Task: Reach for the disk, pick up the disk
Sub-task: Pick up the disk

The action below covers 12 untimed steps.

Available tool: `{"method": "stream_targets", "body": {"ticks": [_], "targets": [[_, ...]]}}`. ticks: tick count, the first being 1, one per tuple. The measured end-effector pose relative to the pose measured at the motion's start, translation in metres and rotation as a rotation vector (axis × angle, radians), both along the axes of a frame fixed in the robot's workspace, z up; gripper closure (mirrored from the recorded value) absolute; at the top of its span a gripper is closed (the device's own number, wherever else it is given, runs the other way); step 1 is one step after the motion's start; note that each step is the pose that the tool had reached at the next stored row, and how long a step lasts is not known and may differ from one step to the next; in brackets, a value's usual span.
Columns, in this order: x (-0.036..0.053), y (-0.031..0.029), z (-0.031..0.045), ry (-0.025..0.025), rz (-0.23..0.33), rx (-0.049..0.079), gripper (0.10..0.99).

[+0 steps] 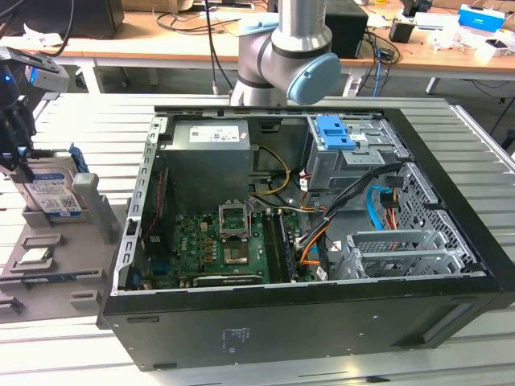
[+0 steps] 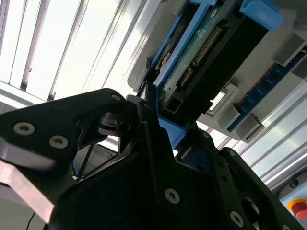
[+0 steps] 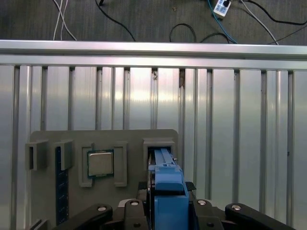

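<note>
Fingers (image 2: 149, 129) clamped on the disk (image 1: 55, 193), which stands on edge in its tray (image 3: 129, 139) slot, not yet lifted.

Both pads press the blue bracket (image 3: 168, 194) at the disk's upper edge. The tray lies on the slatted table at the exterior view's left, beside the case (image 1: 306, 322), and the disk's slot is by one tray edge, next to the chip (image 3: 100, 164). I judge the disk stiff, fairly heavy for its size, and shock-sensitive. Hold it by the plastic frame edges, since the bare circuit board and connector are fragile and the metal faces slippery.

Slatted aluminium table (image 1: 48, 354) — pale, cable-strewn wooden desks (image 1: 161, 44) behind, dark floor (image 3: 144, 19) beyond its edge
</note>
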<state>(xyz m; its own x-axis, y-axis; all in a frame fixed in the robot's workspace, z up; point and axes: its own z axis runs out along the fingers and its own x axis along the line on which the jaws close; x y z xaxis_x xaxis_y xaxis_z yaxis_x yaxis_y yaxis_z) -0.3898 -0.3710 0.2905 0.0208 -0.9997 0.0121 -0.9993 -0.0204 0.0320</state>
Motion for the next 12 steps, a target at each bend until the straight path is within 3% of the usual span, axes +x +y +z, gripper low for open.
{"method": "stream_targets", "body": {"ticks": [12], "targets": [[0.0001,0.0,0.003,0.0001,0.0,0.0,0.718]]}}
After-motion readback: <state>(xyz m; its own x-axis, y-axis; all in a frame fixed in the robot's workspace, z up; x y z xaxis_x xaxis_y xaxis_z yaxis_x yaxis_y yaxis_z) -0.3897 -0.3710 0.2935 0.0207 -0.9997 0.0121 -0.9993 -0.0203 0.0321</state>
